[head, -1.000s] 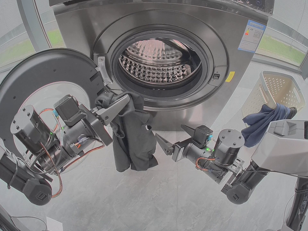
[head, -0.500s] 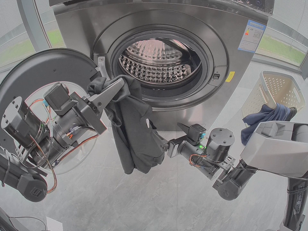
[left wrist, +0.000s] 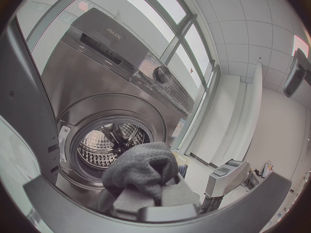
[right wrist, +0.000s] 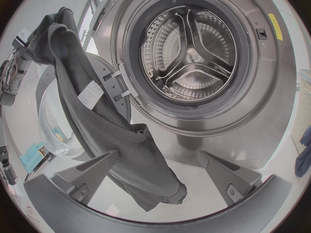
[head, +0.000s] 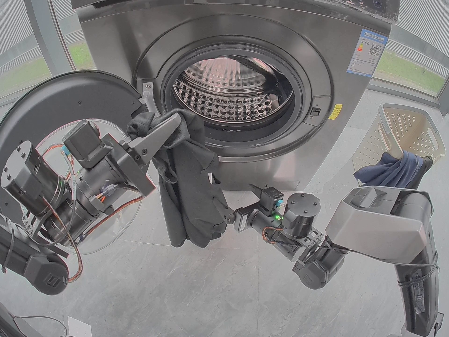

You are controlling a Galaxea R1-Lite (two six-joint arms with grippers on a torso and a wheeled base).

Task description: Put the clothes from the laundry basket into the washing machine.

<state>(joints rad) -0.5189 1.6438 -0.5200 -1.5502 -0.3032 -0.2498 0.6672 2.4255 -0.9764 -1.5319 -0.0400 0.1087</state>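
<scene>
The washing machine (head: 262, 24) stands straight ahead with its round door (head: 61, 104) swung fully open to the robot's left, so the steel drum (head: 229, 90) is bare to view.

The left gripper (head: 173, 122) is raised in front of the door, near the hinge side of the opening. Its jaws are clamped on the bunched top of a dark grey garment (head: 191, 188). In the left wrist view, that bunch of cloth (left wrist: 142, 172) bulges over the fingers, with the drum beyond it. The garment hangs from this grip in a long fold – below and to the left of the opening, outside the drum, its lower end off the tiled floor (head: 210, 286). A small white label (right wrist: 90, 94) shows on the fabric.

The right gripper (head: 229, 216) is low in front of the machine, pointing at the bottom of the hanging garment. In the right wrist view its jaws stand wide apart, and the lower fold of the garment (right wrist: 139, 159) hangs between the two fingers (right wrist: 107, 159), close against one of them – not pinched.

Well off to the right, beside the machine, is the pale laundry basket (head: 407, 127). A blue cloth (head: 388, 172) is draped over its near rim.
</scene>
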